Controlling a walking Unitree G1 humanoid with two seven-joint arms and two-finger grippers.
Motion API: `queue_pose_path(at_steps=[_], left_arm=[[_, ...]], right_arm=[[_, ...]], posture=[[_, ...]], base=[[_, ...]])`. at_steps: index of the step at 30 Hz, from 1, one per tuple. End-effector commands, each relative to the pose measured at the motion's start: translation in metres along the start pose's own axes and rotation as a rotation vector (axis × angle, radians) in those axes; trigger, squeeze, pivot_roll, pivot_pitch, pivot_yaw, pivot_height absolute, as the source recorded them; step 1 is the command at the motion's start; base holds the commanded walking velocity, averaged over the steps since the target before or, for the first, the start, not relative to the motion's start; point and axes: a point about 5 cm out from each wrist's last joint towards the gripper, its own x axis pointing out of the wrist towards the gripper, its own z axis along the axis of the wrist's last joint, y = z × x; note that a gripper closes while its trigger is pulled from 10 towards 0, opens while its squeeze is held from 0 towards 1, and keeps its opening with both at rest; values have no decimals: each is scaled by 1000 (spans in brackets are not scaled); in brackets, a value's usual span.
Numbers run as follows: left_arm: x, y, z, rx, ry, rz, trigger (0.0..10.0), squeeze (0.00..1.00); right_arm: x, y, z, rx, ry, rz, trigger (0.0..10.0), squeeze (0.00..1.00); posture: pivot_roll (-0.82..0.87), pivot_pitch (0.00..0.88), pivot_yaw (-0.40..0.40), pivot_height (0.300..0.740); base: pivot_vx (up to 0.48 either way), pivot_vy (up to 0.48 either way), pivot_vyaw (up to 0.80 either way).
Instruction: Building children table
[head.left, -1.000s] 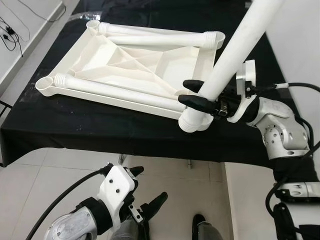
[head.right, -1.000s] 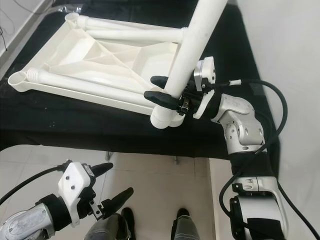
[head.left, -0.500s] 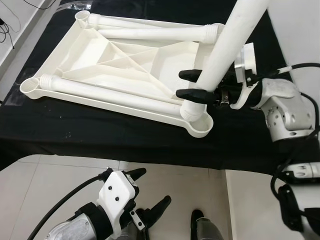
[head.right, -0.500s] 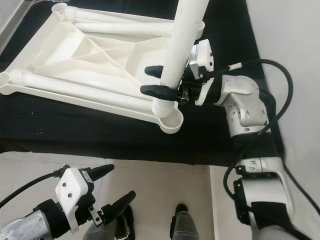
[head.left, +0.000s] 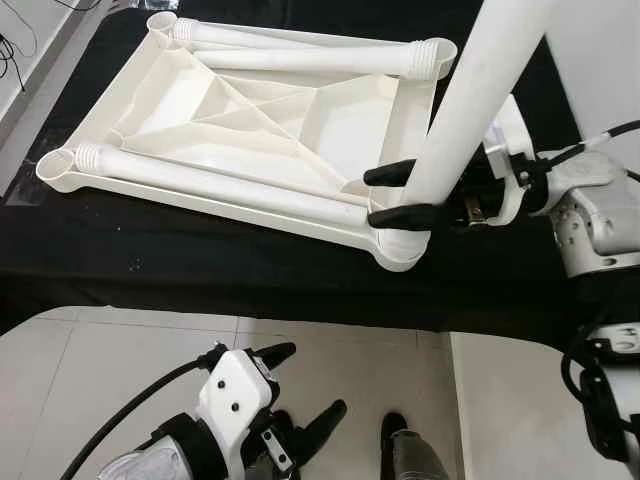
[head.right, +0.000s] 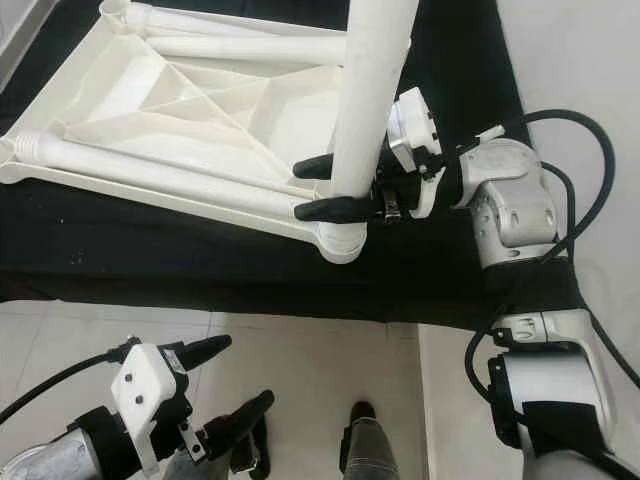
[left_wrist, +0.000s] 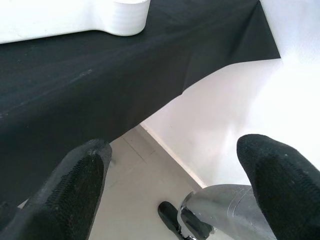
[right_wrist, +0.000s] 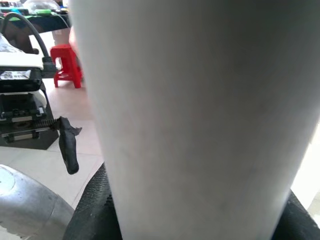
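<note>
A white plastic table top (head.left: 250, 110) lies upside down on the black-covered table (head.left: 150, 260). Three white legs (head.left: 215, 185) rest along its long sides. My right gripper (head.left: 395, 195) is shut on a fourth white leg (head.left: 470, 110), which stands upright with its lower end in the near right corner socket (head.left: 400, 245). The same leg (right_wrist: 200, 120) looms close in the right wrist view. My left gripper (head.left: 300, 400) hangs open below the table edge, above the floor, with nothing between its fingers (left_wrist: 80, 185).
The black cloth's edge (left_wrist: 210, 75) hangs over the tiled floor (head.left: 120, 370). A white wall (head.left: 600, 70) runs along the right. A red stool (right_wrist: 67, 62) and dark equipment (right_wrist: 20, 115) stand on the floor beyond the held leg.
The camera has shifted. My right gripper has moved the leg a little, so that its lower end now sits in the corner socket rather than just beside it.
</note>
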Motion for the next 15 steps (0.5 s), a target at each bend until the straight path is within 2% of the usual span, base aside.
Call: queue_pose_path(at_steps=[1,4,15], left_arm=[[-2,-6,0,-9,-1,-21,10000,0],[-3,-7,1,-9,-4,-21,10000,0],[-3,-8,1,-5,-7,-20,10000,0]], right_arm=[[14,12,-20,81,31,118,10000,0],[24,14,-21,93,49,188,10000,0],[29,0,-15,132,33,197,10000,0]], posture=[[40,414,72,740],[41,412,68,740],[39,418,63,740]], base=[[0,0,0],[0,0,0],[0,0,0]])
